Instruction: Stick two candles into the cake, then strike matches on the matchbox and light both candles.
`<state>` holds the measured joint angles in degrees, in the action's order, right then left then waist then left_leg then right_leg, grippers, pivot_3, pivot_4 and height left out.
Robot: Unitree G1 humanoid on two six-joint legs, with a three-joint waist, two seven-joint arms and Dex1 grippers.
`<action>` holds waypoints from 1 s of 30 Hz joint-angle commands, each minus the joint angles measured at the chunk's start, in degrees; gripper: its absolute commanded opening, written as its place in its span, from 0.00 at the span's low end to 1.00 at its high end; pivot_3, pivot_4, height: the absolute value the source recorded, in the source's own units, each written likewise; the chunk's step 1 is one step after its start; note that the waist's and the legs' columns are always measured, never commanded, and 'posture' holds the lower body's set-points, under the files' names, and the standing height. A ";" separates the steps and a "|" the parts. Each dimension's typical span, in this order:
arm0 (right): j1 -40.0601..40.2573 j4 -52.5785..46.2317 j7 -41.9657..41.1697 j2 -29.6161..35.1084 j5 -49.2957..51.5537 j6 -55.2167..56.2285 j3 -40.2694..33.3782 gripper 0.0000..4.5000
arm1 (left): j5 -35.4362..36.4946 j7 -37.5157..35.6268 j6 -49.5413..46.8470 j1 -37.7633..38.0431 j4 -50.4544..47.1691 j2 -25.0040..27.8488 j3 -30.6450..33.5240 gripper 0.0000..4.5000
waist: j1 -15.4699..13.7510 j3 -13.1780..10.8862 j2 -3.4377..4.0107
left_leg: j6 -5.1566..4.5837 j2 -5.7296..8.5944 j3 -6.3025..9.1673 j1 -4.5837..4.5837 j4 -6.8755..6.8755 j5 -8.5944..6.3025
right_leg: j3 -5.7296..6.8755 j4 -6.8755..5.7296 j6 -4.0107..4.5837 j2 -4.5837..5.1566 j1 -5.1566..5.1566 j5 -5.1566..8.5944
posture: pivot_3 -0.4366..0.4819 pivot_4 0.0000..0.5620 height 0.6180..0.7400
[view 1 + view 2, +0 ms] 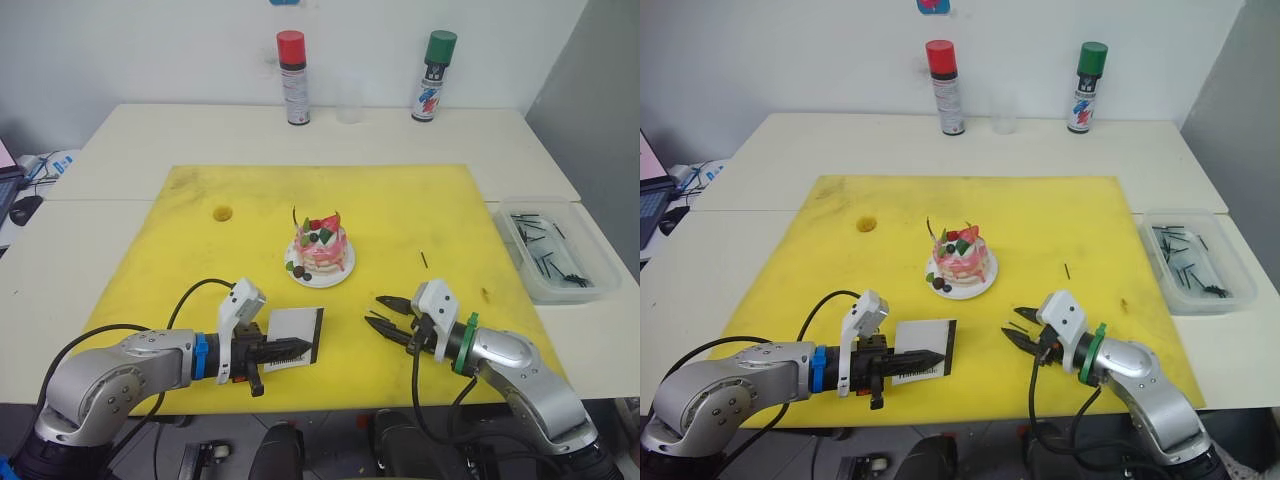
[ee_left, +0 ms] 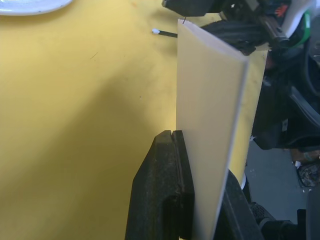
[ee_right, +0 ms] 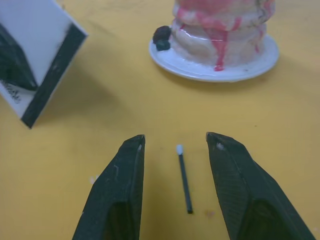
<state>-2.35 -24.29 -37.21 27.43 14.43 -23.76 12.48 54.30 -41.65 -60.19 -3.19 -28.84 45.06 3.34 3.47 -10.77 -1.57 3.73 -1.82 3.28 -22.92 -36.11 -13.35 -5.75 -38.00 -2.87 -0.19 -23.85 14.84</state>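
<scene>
The cake (image 1: 320,250) sits on its small white plate at the middle of the yellow mat (image 1: 200,260). A thin stick (image 1: 294,216), seemingly one of the candles, stands up at the cake's left side. My left gripper (image 1: 293,348) is shut on the white matchbox (image 1: 296,332), held on edge just above the mat's front, its black strip (image 3: 52,75) facing the right gripper. My right gripper (image 3: 175,141) is open and low over the mat. One of the matches (image 3: 184,176), black with a white head, lies flat between its fingers.
Another match (image 1: 424,259) lies on the mat right of the cake. A clear bin (image 1: 556,250) of black matches stands off the mat's right edge. Red (image 1: 292,78) and green (image 1: 435,76) spray cans and a clear cup (image 1: 348,108) stand at the table's back.
</scene>
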 commanded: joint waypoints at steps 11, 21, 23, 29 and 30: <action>2.91 1.37 1.61 -1.63 -2.43 1.53 0.50 0.44 | 1.65 0.50 -0.34 -0.51 -1.97 -0.43 0.90 0.00 | -0.10 0.01 0.00 | 0.00 0.00 0.04 0.09 0.02 0.00 | 0.03 -0.01 0.01 -0.01 0.10 0.00 | 0.48 0.27 1.00; 3.43 0.77 1.43 -0.72 -3.77 1.47 1.42 0.01 | 0.73 -0.45 0.90 0.84 -1.43 -0.27 0.48 0.00 | -0.18 0.06 -0.06 | 0.00 0.00 0.05 0.11 0.02 0.00 | 0.03 0.01 -0.02 0.00 0.16 -0.01 | 0.48 0.27 1.00; 3.08 0.63 1.60 -0.52 -4.50 1.31 1.71 0.01 | 0.44 -0.76 1.21 0.99 -1.26 -0.18 0.33 0.00 | -0.18 0.07 -0.07 | 0.00 0.00 0.06 0.12 0.01 0.00 | 0.03 0.00 -0.01 0.00 0.16 0.00 | 0.48 0.27 1.00; 1.80 -1.00 1.20 -0.78 -2.85 0.02 -0.18 0.01 | -0.81 -1.78 2.45 1.43 -0.44 -0.45 -0.18 0.00 | -0.18 0.07 -0.08 | 0.00 0.00 0.05 0.19 0.01 0.00 | 0.03 0.00 0.02 0.00 0.23 0.01 | 0.48 0.27 1.00; 1.64 -1.52 0.97 -0.68 -2.36 -0.26 -0.62 0.01 | -1.02 -1.98 2.63 1.50 -0.31 -0.47 -0.25 0.00 | -0.18 0.07 -0.08 | 0.00 0.00 0.05 0.20 0.01 0.00 | 0.03 0.00 0.02 -0.01 0.23 0.01 | 0.48 0.27 1.00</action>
<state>-0.51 -23.91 -36.03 26.39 10.78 -23.27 13.17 53.64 -42.58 -58.65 -1.84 -28.65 44.69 3.11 3.29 -10.70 -1.65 3.73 -1.82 3.34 -22.72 -36.10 -13.35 -5.72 -38.00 -2.86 -0.20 -23.62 14.85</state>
